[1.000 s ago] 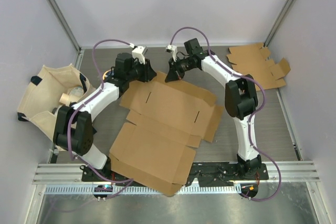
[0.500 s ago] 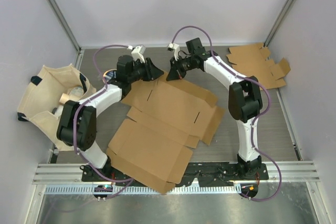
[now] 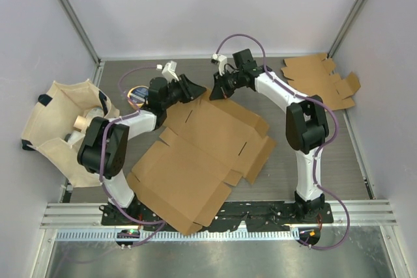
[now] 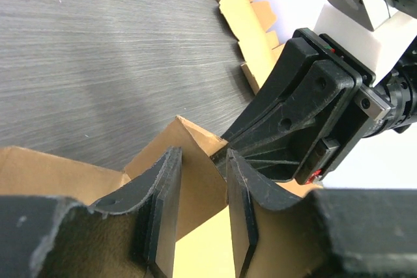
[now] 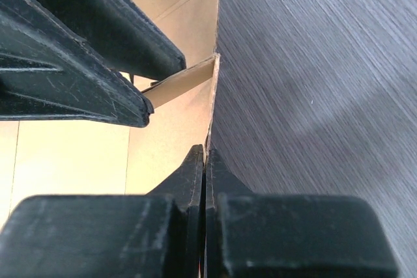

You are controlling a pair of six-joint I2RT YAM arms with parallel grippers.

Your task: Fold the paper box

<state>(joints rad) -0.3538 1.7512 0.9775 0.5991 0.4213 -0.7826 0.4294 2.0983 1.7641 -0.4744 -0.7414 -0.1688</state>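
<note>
The paper box (image 3: 195, 154) is a flat, die-cut blank of matte brown cardboard with slots and tabbed flaps. It lies across the middle of the dark, brushed-grain desk (image 3: 352, 154), its near corner overhanging the desk's front rail. The left claw (image 4: 203, 193) is partly open, its black fingers (image 4: 163, 187) straddling a raised flap corner at the blank's far edge with a gap on each side. The right claw (image 5: 205, 161) is closed and appears to pinch the thin cardboard edge there. Both arms reach to the far side, forearms angled inward, claws nearly tip to tip.
</note>
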